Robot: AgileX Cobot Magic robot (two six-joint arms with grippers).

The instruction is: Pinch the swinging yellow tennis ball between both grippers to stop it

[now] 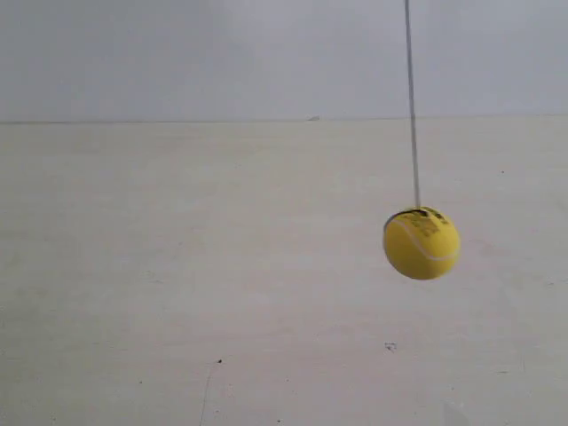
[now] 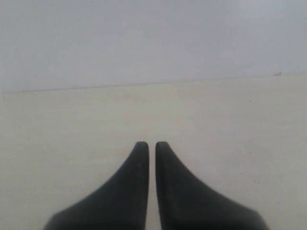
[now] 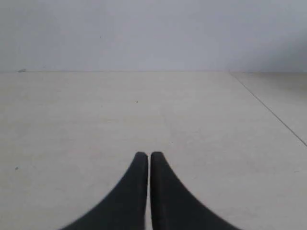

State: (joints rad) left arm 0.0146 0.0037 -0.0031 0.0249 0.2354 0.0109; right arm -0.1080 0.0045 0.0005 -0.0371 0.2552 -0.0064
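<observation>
The yellow tennis ball (image 1: 422,243) hangs on a thin dark string (image 1: 412,106) at the right of the exterior view, above the pale table. Black print shows near its top and a pale seam curves across it. Neither arm appears in the exterior view. My left gripper (image 2: 148,143) is shut, its two black tapered fingers nearly touching, with nothing between them. In the right wrist view my right gripper (image 3: 146,154) is shut too and holds nothing. The ball shows in neither wrist view.
A pale table surface (image 1: 177,293) runs back to a grey-white wall (image 1: 177,53). A seam in the tabletop (image 3: 273,112) runs diagonally in the right wrist view. Small dark specks (image 1: 390,347) mark the surface.
</observation>
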